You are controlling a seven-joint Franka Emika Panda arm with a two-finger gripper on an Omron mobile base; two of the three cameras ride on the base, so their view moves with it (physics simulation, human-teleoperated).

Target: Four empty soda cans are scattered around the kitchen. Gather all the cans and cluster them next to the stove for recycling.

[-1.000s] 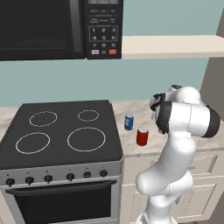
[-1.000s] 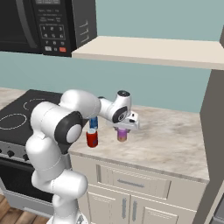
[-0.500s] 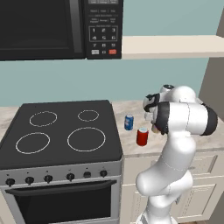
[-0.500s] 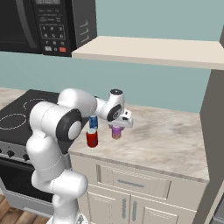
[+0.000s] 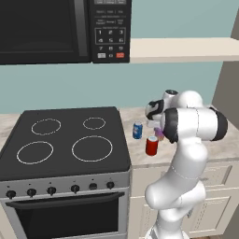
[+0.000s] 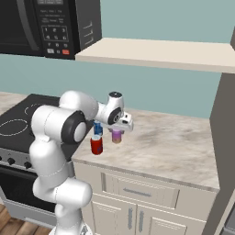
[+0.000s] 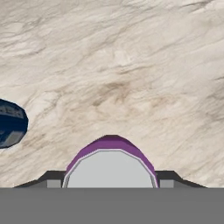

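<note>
Left base view: the arm is folded at the elbow over the counter right of the stove (image 5: 70, 140); the blue can (image 5: 137, 130) and red can (image 5: 151, 145) stand just beside the stove.

Right base view: the gripper (image 6: 117, 131) points down, pinching the purple can (image 6: 117, 135) just beyond the red can.

Hand view: the fingertips (image 7: 49, 179) flank the purple can's silvery top; no writing is readable.

Even, bright rendered light is filling every view; shadows are staying faint and soft; no glare is showing; the hand view is looking coarse and slightly blurred.
</note>
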